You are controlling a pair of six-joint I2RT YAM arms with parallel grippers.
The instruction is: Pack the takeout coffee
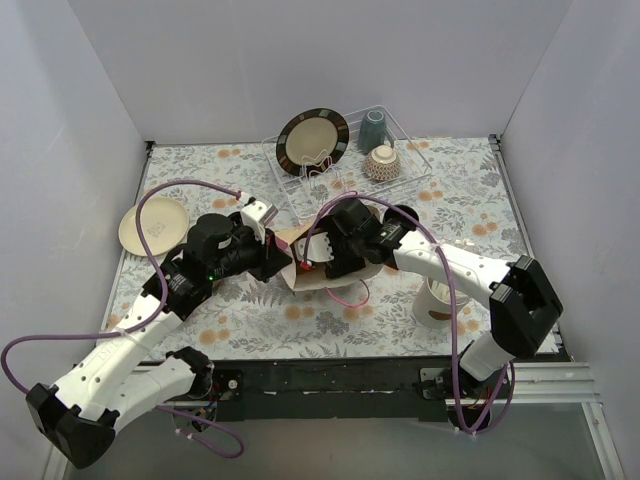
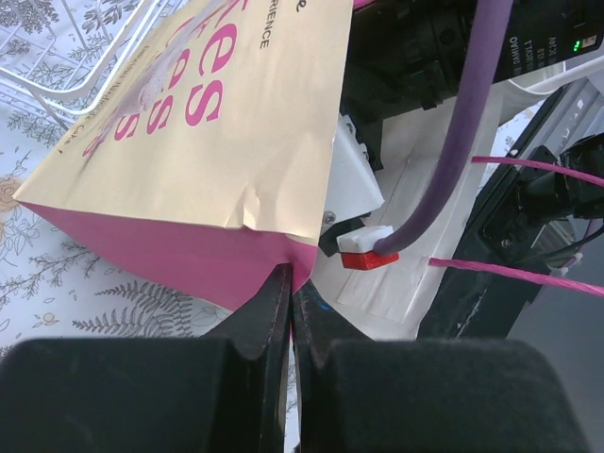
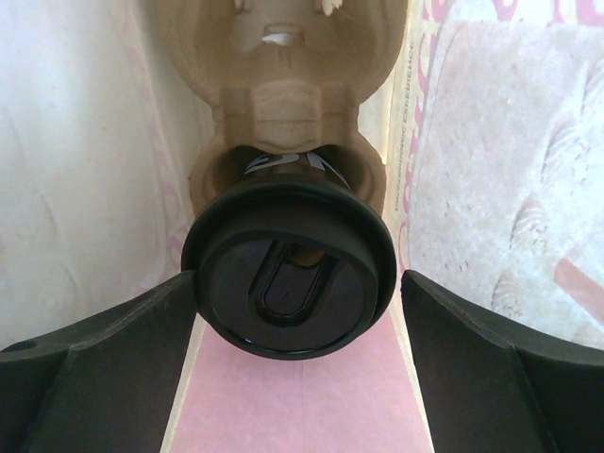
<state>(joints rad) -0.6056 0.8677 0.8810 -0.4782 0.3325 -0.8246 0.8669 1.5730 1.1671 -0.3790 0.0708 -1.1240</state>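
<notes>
left pincer (image 2: 291,288), shut on the tan-and-pink paper bag (image 2: 208,142), holds it open while right pincer (image 3: 297,288), spread wide, flanks the lidded black cup (image 3: 288,236) inside.

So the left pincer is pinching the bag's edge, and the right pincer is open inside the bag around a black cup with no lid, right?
Not quite: the black cup has its round black lid on, as the right wrist view shows. The rest stands: the left pincer pinches the bag at its edge, and the right pincer is open inside the bag around that cup.
</notes>
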